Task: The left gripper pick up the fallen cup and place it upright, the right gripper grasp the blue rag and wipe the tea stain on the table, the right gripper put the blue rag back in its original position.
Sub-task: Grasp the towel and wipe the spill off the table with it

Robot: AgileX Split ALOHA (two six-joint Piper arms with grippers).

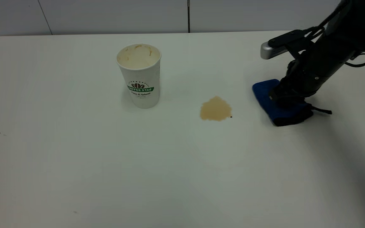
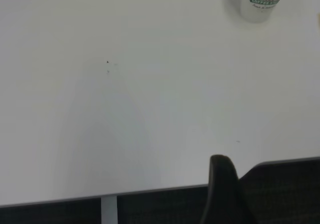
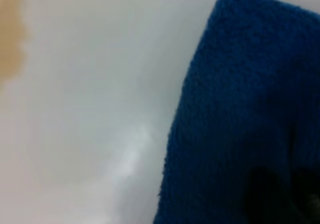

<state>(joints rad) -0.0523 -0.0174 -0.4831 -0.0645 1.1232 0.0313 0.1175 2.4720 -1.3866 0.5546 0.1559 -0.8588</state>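
On the desk (image 1: 75,158) the right gripper (image 1: 288,98) pressed onto the blue rag (image 1: 264,95); jaws' state unclear. Soft, light cloth, probably best pinched mid-fold.

The cup (image 1: 139,76) stands upright left of the stain (image 1: 215,109), well apart, with bare counter (image 1: 75,158) between and all around. Right of the stain, the rag (image 1: 272,103) lies under the right gripper (image 1: 288,95), blocking that side.

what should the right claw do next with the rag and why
Probably close on the blue rag and slide it toward the tea stain. The paper cup already stands upright, the stain is unwiped, and the right claw is down on the rag, whose grip isn't visible.
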